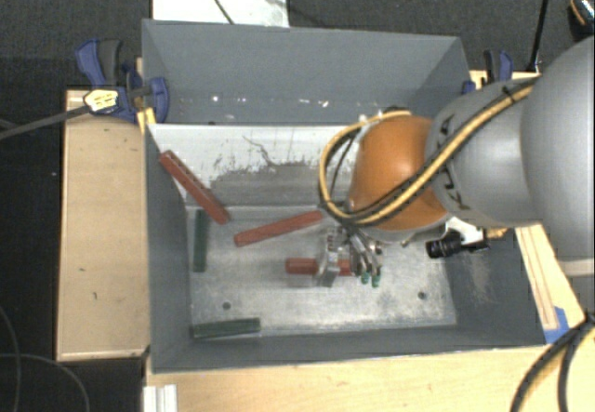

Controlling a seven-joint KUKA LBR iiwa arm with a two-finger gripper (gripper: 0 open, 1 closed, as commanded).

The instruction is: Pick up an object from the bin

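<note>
The arm (502,159) comes in from the right, its big grey body hanging over the right part of the bin (307,75). An orange cover (395,168) sits at its wrist with yellow and black cables looped round it. Below that cover the claw (350,266) is down low, close to the bin floor, a little right of the middle. From where I stand its tip is a tangle of small metal parts, and I cannot tell whether it is apart, together or clamped on anything.

The nearest thing to it is a short red-brown block (299,265) lying flat on the floor. The block's right end runs in under the claw, so the two look to be touching there, though I cannot make out a grip.

Just above the block lies a long red-brown stick (277,229), slanting slightly, its right end close to the wrist. Another red-brown stick (193,187) leans tilted against the left wall. Below it a dark green stick (199,241) lies along the foot of that same wall. A dark green block (226,329) lies well apart from the rest in the near left corner.

The floor around these things is bare, scratched metal.
</note>
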